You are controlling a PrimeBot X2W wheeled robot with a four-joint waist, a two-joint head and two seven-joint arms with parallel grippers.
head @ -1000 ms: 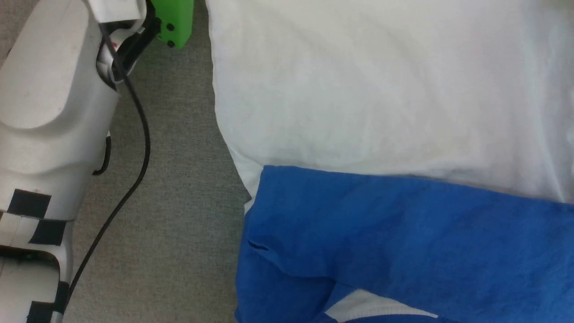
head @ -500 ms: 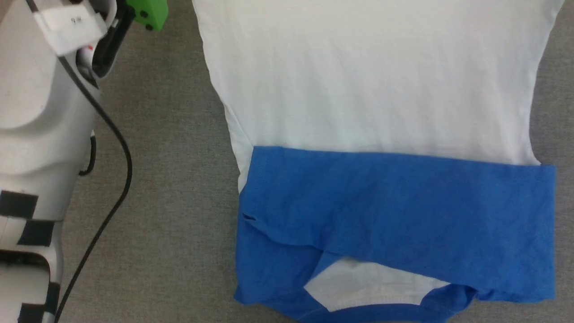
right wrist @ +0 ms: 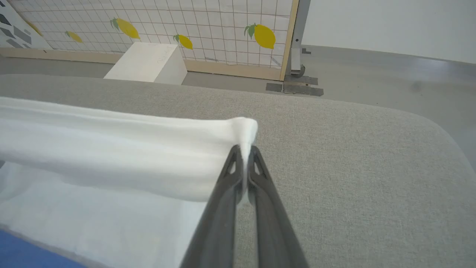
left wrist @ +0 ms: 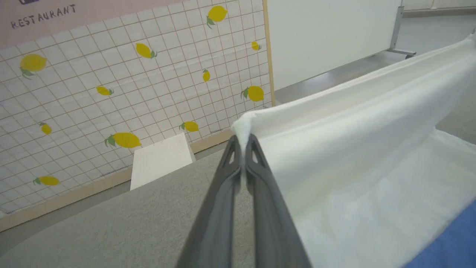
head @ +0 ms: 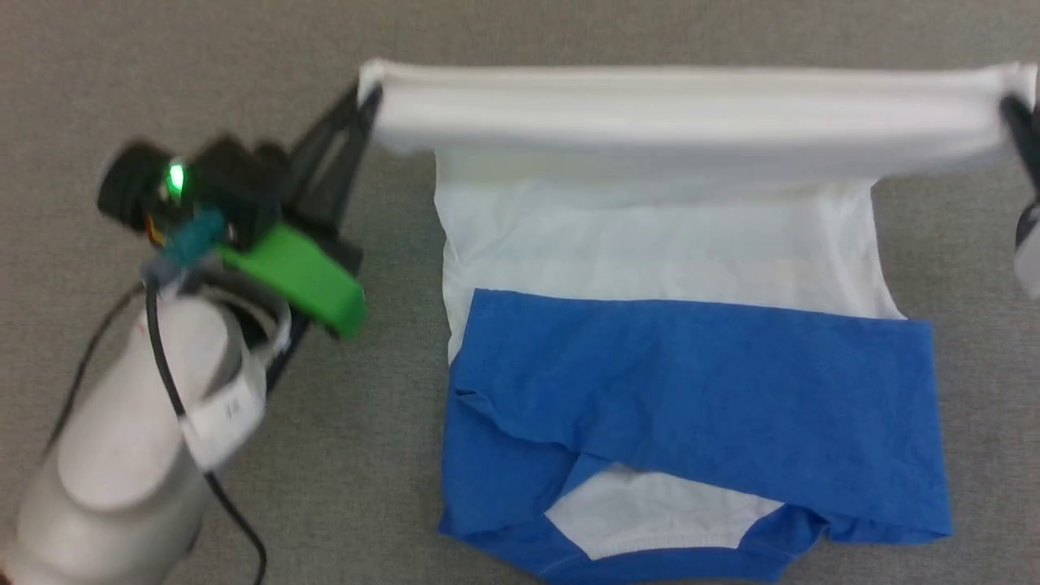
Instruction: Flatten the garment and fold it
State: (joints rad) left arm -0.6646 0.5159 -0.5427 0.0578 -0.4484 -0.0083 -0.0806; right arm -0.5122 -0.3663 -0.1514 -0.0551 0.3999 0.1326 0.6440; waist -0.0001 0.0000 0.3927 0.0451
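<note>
Though soft, garment (head: 650, 236) hem straight, taut.

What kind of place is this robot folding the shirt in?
Probably a staged lab or demo set, not a home: a lemon-print tiled backdrop panel marked RESTAURANT, a freestanding white partition on a metal foot, and a grey surface under the garment.
</note>
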